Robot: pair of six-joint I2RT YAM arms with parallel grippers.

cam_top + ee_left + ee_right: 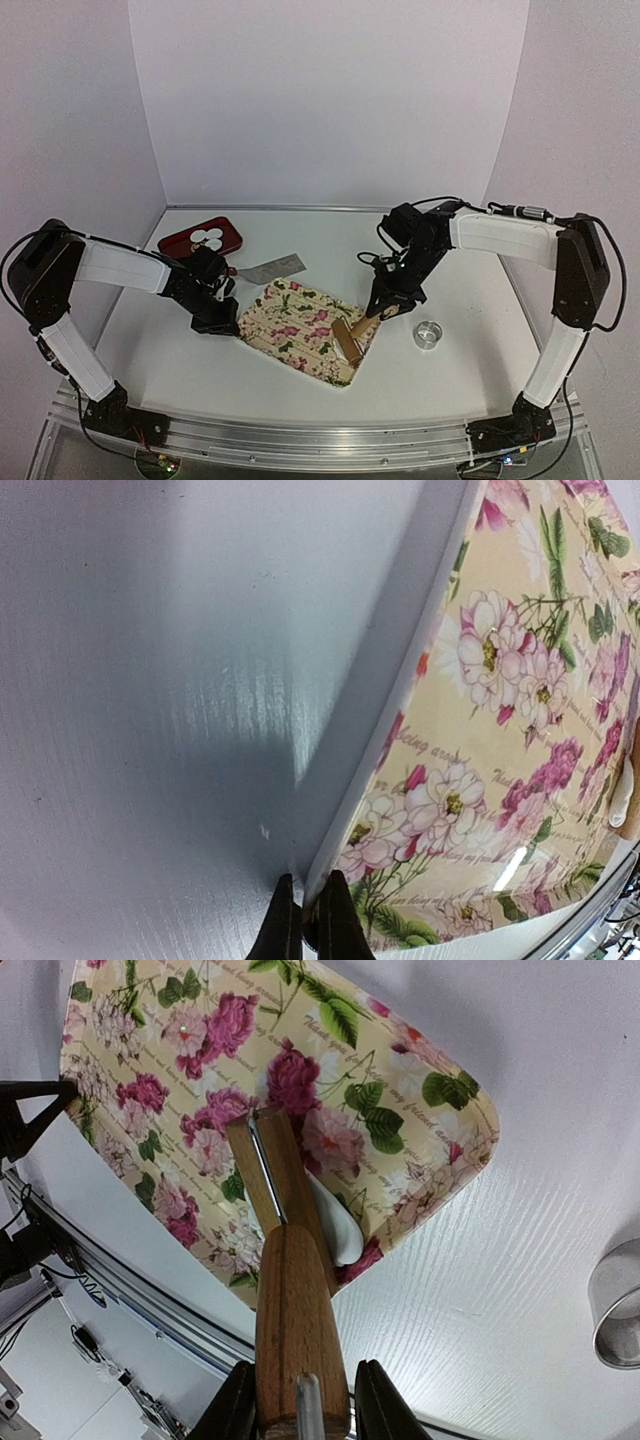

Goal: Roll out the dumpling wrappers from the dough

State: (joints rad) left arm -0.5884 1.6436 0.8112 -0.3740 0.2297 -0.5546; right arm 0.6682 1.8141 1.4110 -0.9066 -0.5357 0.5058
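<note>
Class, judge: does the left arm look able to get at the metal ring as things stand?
Probably not: the metal ring lies beyond the floral board's right side, with the right gripper and its rolling pin between it and the left gripper.

dough (341,1232) perhaps half under roller (294,1295), ring (615,1305) cropped

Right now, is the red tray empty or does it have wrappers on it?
Not empty: the red tray holds a few white round dumpling wrappers, clustered near its middle.
</note>
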